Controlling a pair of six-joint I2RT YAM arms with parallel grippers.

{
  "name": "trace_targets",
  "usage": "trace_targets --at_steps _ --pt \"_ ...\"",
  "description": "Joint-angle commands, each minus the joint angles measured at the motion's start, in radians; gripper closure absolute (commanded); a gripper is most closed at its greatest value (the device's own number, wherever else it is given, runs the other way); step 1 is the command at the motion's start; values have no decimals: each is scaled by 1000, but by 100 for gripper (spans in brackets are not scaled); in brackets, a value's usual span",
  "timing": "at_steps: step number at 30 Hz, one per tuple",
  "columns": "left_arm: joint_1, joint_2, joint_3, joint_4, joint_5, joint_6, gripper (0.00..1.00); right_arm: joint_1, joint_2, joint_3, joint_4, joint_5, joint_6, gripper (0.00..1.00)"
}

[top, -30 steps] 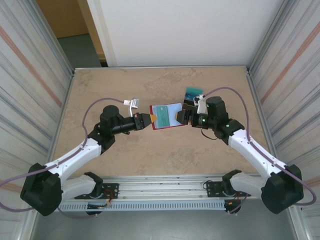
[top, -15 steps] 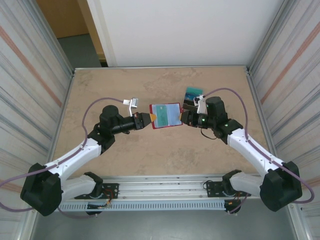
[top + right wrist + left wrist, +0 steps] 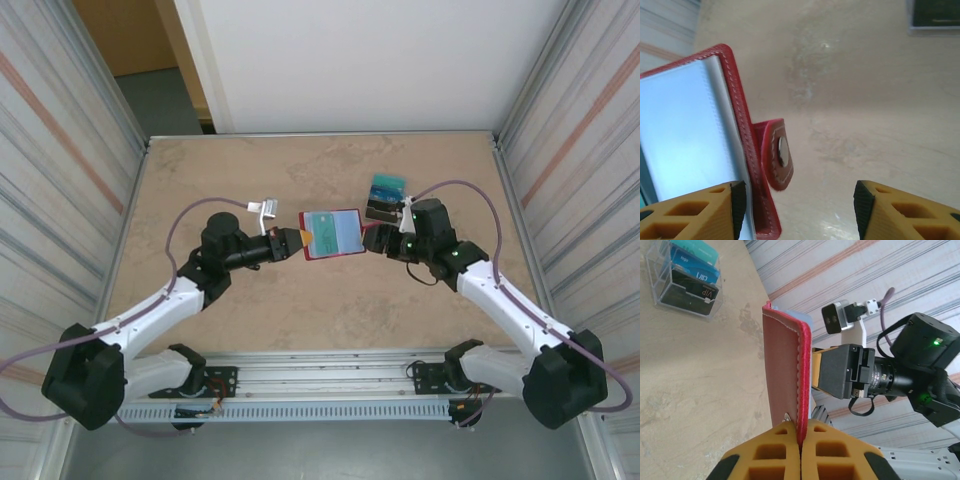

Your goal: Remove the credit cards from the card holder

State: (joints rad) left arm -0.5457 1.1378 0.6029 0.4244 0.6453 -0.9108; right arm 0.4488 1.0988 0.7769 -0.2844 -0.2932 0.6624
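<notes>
Top external: card holder [image 3: 332, 233] is open above mid-table between the two arms, with a red border round a pale blue-green inside that faces up. It is held in the air, well off the table. Left jaws are clenched on its left edge. Left wrist view agrees: yellow fingers [image 3: 775, 455] pressed together, with the red stitched edge pinched between them. Right jaws sit just beside the holder's right edge, released and grasping nothing. Right wrist view: fingers [image 3: 705, 210] well apart, one overlapping the red border. The snap tab [image 3: 776, 156] sticks out into the gap, clear of the other finger. Cards [image 3: 386, 190] stand tiered in a clear stand [image 3: 659, 290] on the table, just far-right of the holder: teal, blue, dark.
</notes>
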Motion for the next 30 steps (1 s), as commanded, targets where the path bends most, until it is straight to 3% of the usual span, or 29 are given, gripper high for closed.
trace_targets --at_steps 1,7,11,21,30 --pt "-11 36 -18 43 -8 36 100 22 -47 55 -103 116 -32 39" --pt "-36 158 -38 142 4 23 100 80 -70 98 -193 290 -33 43" --pt "-55 245 -36 178 3 32 100 123 -46 113 -212 337 -36 45" --pt "-59 458 -72 405 36 -17 100 200 177 137 -136 265 -34 64" --pt "-48 521 -92 426 39 -16 100 203 376 177 -99 190 -32 77"
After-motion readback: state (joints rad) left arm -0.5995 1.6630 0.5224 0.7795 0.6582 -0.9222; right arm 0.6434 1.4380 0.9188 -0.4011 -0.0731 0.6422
